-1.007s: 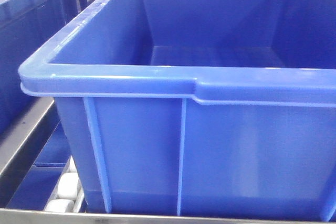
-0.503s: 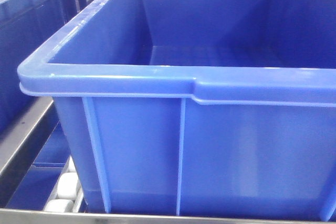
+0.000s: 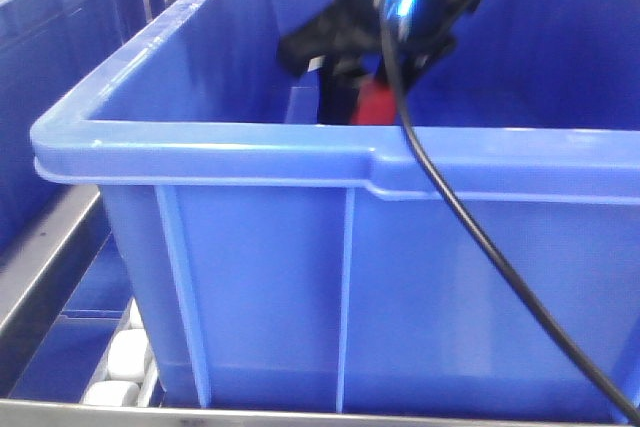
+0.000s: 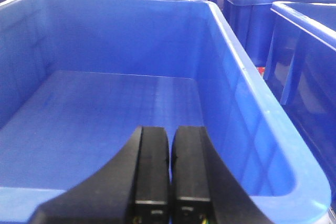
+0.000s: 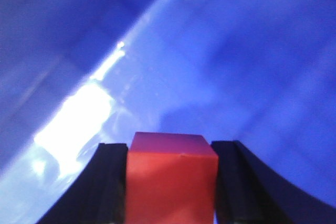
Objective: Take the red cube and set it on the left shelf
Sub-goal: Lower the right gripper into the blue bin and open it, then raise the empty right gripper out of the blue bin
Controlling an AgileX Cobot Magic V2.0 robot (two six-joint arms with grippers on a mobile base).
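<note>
Red cube sits pinched in your right gripper — inside the blue bin, so set it down and let go. Your left gripper is pressed together, holding nothing.

The setting looks like a warehouse or logistics storage area rather than a home or an office. A large blue plastic tote with ribbed walls stands on a metal-framed rack fitted with white rollers, as in flow shelving. More blue totes of the same make stand close beside it in rows.
</note>
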